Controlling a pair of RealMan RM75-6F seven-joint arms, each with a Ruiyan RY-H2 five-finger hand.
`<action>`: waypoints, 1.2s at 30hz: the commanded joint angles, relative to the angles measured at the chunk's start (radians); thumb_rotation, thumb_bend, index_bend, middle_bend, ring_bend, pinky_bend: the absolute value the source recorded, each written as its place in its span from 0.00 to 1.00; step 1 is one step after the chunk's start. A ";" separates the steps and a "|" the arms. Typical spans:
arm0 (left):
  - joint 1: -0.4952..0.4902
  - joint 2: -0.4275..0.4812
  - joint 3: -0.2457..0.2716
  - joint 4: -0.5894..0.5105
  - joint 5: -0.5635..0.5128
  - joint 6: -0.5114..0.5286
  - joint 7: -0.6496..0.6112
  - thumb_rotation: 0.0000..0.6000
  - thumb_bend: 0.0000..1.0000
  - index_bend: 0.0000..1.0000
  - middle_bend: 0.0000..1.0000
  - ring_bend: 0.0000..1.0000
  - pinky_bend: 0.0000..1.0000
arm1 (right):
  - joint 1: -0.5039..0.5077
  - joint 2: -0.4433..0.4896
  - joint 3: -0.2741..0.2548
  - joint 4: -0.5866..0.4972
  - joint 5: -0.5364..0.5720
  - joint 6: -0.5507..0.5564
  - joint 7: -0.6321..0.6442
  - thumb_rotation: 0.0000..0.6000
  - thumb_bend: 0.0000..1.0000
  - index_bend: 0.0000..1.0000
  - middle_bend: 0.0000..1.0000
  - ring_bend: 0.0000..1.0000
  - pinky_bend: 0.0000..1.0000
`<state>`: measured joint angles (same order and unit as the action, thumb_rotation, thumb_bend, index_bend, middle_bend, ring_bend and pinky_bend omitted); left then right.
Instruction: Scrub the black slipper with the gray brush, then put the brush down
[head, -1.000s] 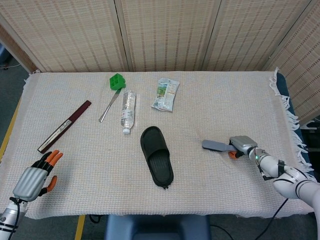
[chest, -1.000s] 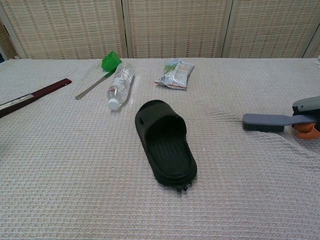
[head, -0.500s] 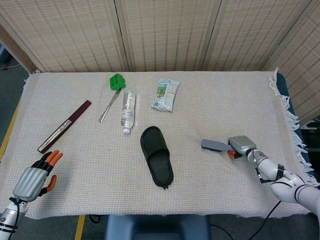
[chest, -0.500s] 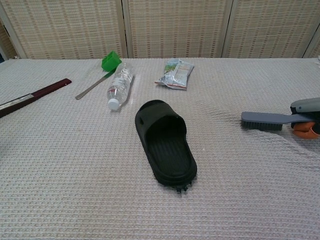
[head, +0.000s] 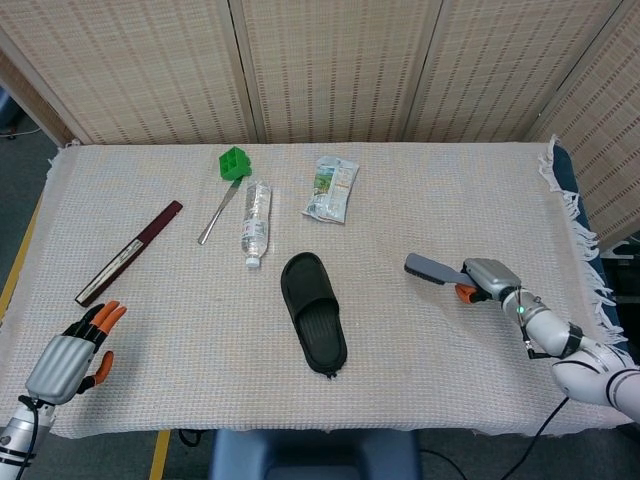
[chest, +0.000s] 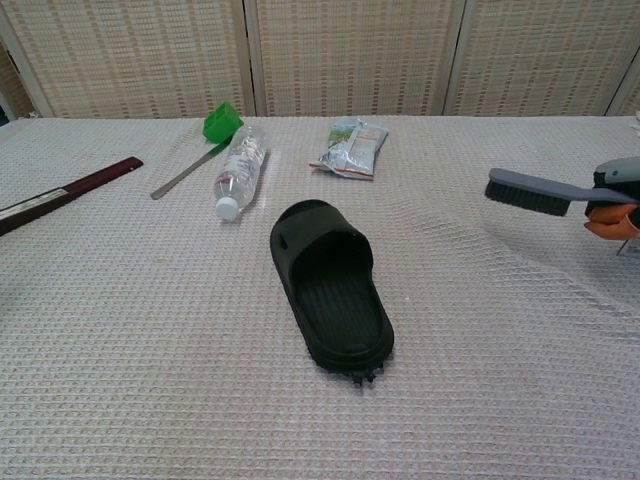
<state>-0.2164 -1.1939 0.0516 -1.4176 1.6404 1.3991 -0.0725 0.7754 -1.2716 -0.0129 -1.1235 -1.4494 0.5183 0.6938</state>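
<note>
Slipper: black slipper lies sole-down at the center of the head view, on the cloth-covered counter, toe end toward the upper left, heel toward the lower edge of the frame.
Brush: gray brush sits right of center, well apart from the slipper; in the chest view its bristle head is raised off the cloth, bristles down, handle running right.
Right hand: right hand at the right of the frame grips the brush handle, fingers wrapped closed around it.
Left hand: left hand at the lower left corner of the head view holds nothing, fingers spread apart, hovering near the counter's edge.
Other things: water bottle, green scoop, snack packet in the upper middle; dark flat stick at the left.
</note>
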 joint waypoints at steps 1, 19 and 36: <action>-0.001 0.001 0.000 -0.001 0.001 -0.001 -0.003 1.00 0.60 0.00 0.00 0.05 0.29 | 0.022 0.015 0.019 -0.021 -0.014 0.003 0.021 1.00 0.61 1.00 0.96 0.96 1.00; -0.004 0.015 0.017 -0.003 0.034 0.010 -0.048 1.00 0.60 0.00 0.00 0.05 0.30 | 0.229 -0.099 0.122 -0.118 0.121 -0.154 -0.281 1.00 0.61 1.00 0.96 0.96 1.00; 0.003 0.026 0.029 -0.004 0.060 0.036 -0.068 1.00 0.60 0.00 0.00 0.05 0.30 | 0.260 -0.178 0.116 -0.112 0.321 -0.157 -0.466 1.00 0.61 1.00 0.96 0.96 1.00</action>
<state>-0.2140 -1.1683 0.0804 -1.4221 1.7001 1.4342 -0.1402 1.0375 -1.4537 0.1077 -1.2295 -1.1330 0.3595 0.2341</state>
